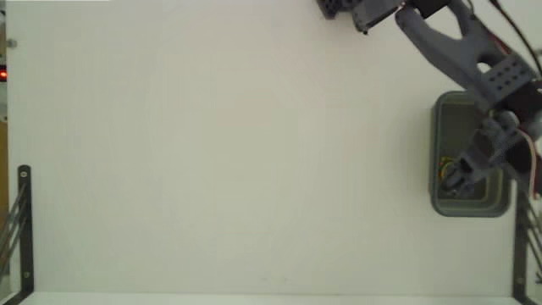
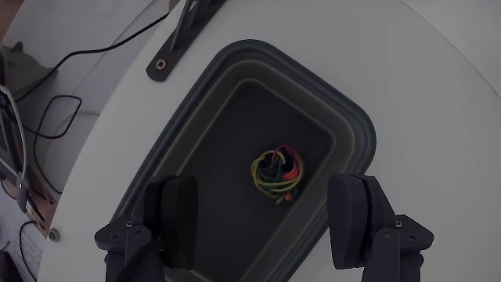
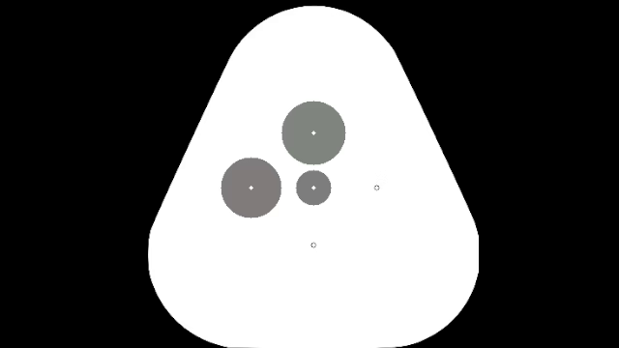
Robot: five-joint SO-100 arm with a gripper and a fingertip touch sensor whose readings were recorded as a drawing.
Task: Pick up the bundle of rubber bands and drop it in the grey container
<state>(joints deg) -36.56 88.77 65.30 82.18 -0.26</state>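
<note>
And there's the bundle of rubber bands [image 2: 278,174], lying on the floor of the grey container [image 2: 354,125], right of centre in the wrist view. The end effector [image 2: 266,223] hangs directly above with its fingers spread wide and nothing between them, which suits a drop made from over the opening. In the fixed view the tub [image 1: 439,152] sits at the counter's [image 1: 229,161] far right edge, the arm reaching over it. The job looks done.

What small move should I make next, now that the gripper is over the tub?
Probably lift straight up and clear. In the wrist view the bundle of rubber bands lies on the floor of the grey container, and the gripper above it is open and empty, so the drop looks done.
</note>
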